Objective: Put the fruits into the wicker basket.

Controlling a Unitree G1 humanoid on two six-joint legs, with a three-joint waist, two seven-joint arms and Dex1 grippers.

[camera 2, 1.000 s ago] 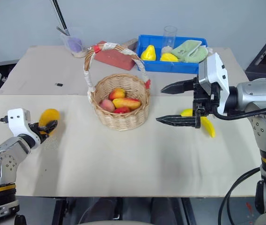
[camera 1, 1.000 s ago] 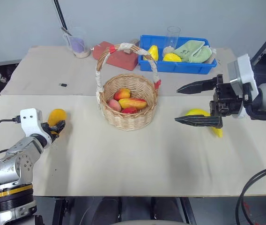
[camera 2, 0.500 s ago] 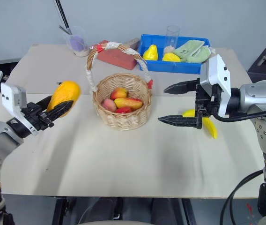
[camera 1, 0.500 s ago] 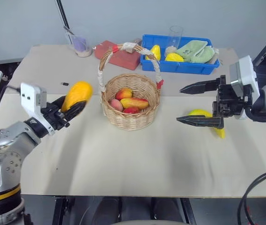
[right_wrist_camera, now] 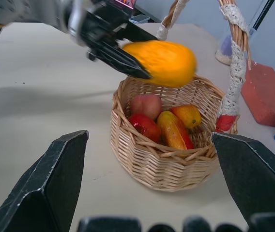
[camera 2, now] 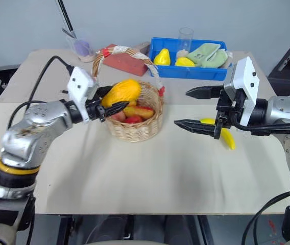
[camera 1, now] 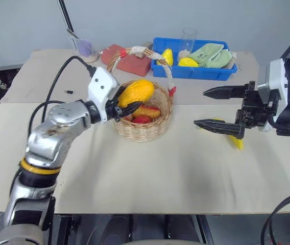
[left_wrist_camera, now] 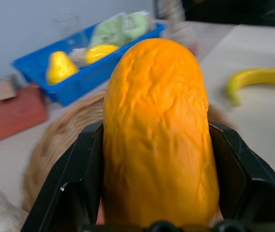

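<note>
The orange-yellow bumpy fruit (camera 1: 136,93) hangs just above the near left rim of the wicker basket (camera 1: 141,130). My left gripper (camera 1: 131,99) is shut on it, a black finger (left_wrist_camera: 82,174) pressed on each side. The basket holds several red and yellow fruits (right_wrist_camera: 169,126) under its white-wrapped handle (camera 1: 140,50). The banana (camera 2: 227,137) lies on the table to the right, partly hidden behind my right gripper (camera 2: 180,107). That gripper stands open above the table with nothing between its fingers, pointing toward the basket.
A blue bin (camera 1: 193,71) at the back holds two small yellow pieces, a green cloth and a glass. A red brick-like block (camera 1: 132,64) lies behind the basket. A cup with a purple thing (camera 1: 86,48) stands at the back left.
My left gripper lifted the orange-yellow fruit off the table at the left and carried it rightward to above the basket. The right gripper stayed where it was, open.
</note>
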